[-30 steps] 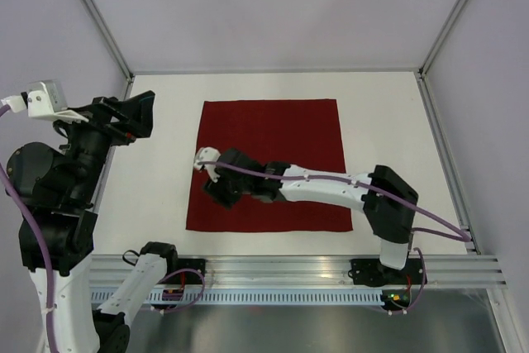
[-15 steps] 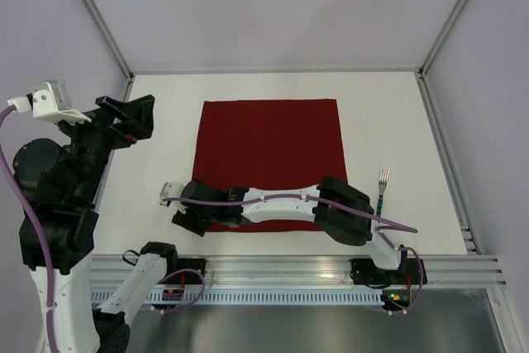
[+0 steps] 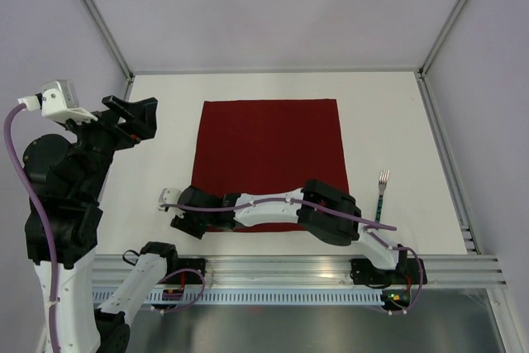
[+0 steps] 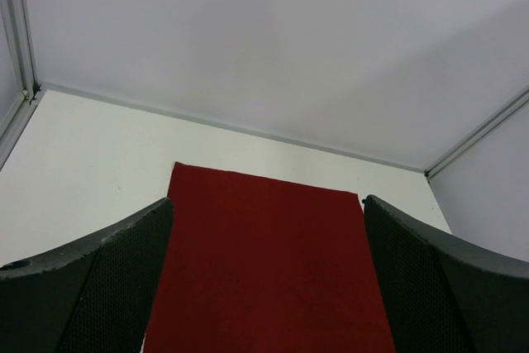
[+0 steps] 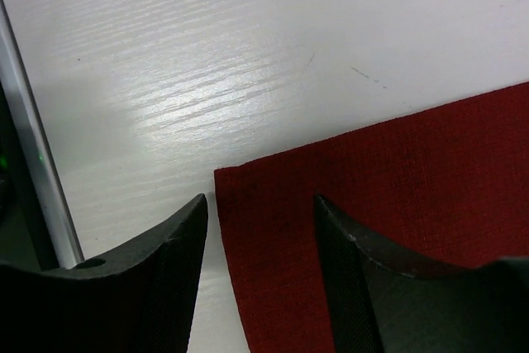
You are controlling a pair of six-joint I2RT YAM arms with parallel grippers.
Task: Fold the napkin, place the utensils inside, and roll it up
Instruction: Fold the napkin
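- Maroon napkin (image 3: pixel 269 155) lies flat on the bench (image 3: pixel 157 179), its near-left corner between the parted, released fingers of the right end effector (image 5: pixel 260 214).
- Left end effector (image 4: pixel 264 233) hangs raised, released wide, napkin ahead.
- Fork (image 3: pixel 381 192) lies well right of the right end effector.

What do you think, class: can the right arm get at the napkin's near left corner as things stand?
Probably yes. The right gripper hangs over that corner of the napkin with jaws open, one finger either side of its near edge, and only bare table lies around it; nothing blocks the way.
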